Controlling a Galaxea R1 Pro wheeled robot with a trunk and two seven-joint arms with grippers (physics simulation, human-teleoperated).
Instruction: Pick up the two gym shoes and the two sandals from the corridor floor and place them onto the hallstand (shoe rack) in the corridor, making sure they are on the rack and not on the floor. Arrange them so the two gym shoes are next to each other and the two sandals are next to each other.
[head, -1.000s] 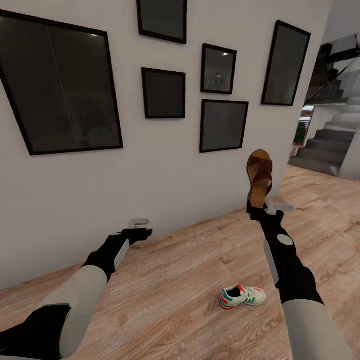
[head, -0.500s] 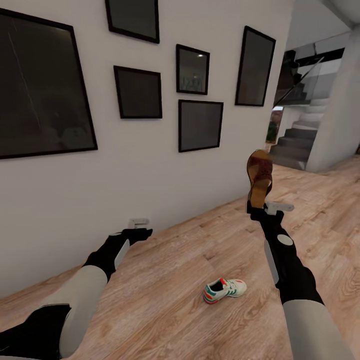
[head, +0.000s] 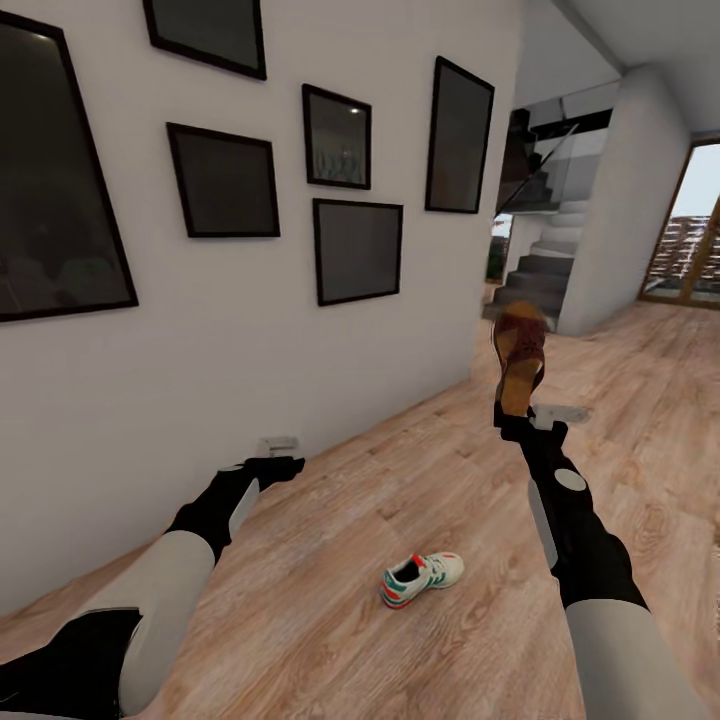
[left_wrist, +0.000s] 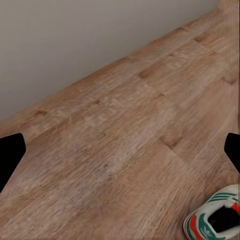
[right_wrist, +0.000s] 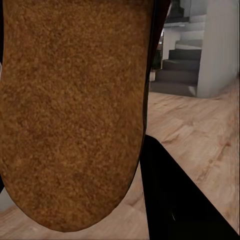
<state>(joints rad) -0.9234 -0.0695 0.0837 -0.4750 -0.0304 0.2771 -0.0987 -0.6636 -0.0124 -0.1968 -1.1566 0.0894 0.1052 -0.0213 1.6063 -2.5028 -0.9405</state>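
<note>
Running along the robot's left, the wall (head: 250, 330) with its dark frames (head: 357, 250) is the largest thing in the head view, and the floor (head: 400, 480) stretches from it toward stairs (head: 540, 280) far ahead. No hallstand shows among these, so which way the carried sandal must travel cannot be read from here.

One gym shoe (head: 422, 579) lies on its sole on the floor between the two arms, its long axis roughly crosswise to the robot, angled slightly away, with the heel opening toward the left arm. It sits nearer the right forearm, yet that arm is occupied; the left end effector (head: 277, 442) is free, and the shoe lies to its right and closer to the body. In the left wrist view the shoe (left_wrist: 216, 218) is cut off at the picture's edge, and the dark finger tips at either margin stand wide apart with nothing between them.

Clamped in the right end effector (head: 517, 412) is a sandal (head: 520, 355), held upright by its heel end, toe up, long axis near vertical. Its tan sole (right_wrist: 75, 110) blocks most of the right wrist view, hiding the finger contact itself.

The second gym shoe and second sandal cannot be placed.
</note>
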